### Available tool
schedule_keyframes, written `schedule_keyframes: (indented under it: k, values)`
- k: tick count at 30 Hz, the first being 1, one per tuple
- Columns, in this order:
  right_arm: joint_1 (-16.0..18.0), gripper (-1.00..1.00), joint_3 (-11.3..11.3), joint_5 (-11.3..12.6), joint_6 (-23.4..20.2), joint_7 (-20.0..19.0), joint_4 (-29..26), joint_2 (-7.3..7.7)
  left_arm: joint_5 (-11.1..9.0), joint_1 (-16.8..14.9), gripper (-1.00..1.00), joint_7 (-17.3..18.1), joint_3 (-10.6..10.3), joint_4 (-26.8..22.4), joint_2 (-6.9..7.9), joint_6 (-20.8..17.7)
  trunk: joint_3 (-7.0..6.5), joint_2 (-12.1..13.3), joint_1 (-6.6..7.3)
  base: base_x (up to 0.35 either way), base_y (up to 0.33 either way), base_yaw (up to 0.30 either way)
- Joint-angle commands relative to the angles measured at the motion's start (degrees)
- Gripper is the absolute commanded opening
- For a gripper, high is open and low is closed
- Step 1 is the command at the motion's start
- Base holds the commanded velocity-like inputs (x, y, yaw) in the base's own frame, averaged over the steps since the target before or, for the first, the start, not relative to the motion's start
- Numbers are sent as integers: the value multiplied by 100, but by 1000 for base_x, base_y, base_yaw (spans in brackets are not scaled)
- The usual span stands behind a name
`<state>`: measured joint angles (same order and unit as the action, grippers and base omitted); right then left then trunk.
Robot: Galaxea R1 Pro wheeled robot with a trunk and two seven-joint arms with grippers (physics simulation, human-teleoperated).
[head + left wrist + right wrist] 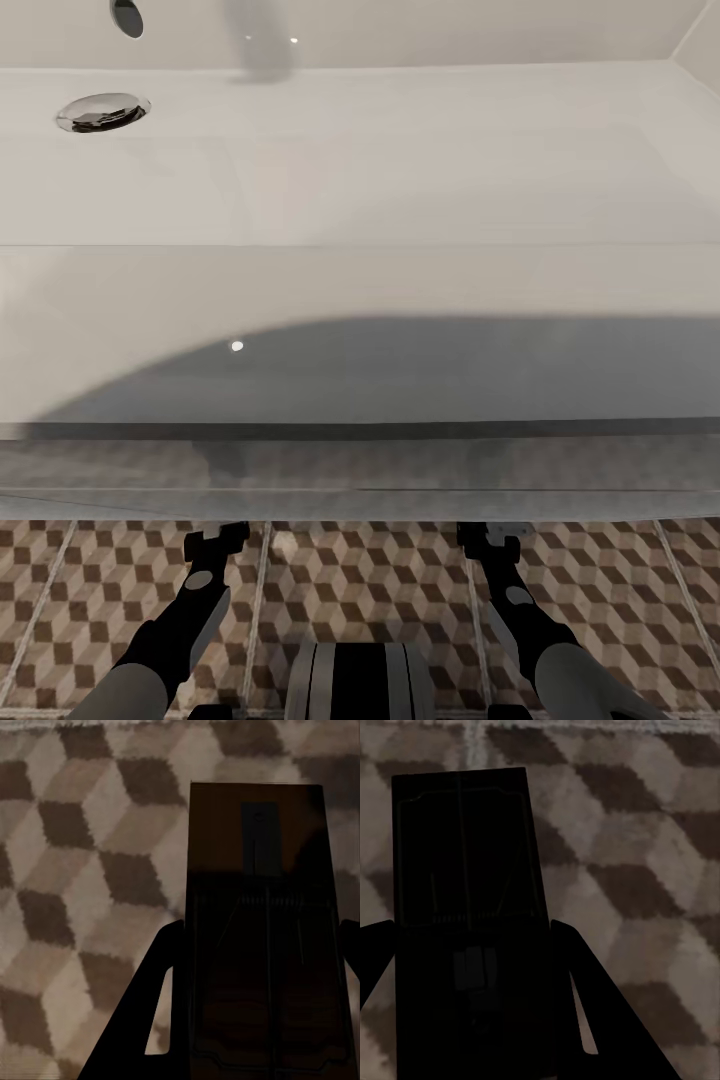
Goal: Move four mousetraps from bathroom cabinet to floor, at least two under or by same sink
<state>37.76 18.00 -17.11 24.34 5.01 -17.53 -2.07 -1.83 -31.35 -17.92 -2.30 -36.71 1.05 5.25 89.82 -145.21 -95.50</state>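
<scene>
In the left wrist view a mousetrap [259,870], a flat wooden board with a dark spring, sits between the fingers of my left gripper [259,941], which is shut on it just above the cube-patterned bathroom floor [82,870]. A second mousetrap [465,847], dark in shadow, is held the same way by my right gripper [471,937] over the floor [645,870]. In the head view both grippers [215,540] [490,538] reach forward under the front edge of a white sink [360,200]; the traps are hidden there. The cabinet is out of view.
The wide white sink basin has a chrome drain [102,112] at its far left and overhangs the tiled floor [370,590]. My own base [360,680] shows low between the arms. A pale grout line [472,735] runs ahead of the right trap.
</scene>
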Motion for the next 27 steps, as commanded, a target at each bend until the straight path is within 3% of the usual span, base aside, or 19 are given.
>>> schedule_keyframes:
  k: [1,27]
  values:
    - [1,-100,29,-44,18,9,4,-4,-10,-2,-100,-42,-25,4,5,10,3,-1,1,0,0,0]
    - [3,-100,37,-31,18,9,-170,-4,17,-3,-100,-63,-25,-2,-26,63,3,-1,1,0,0,0]
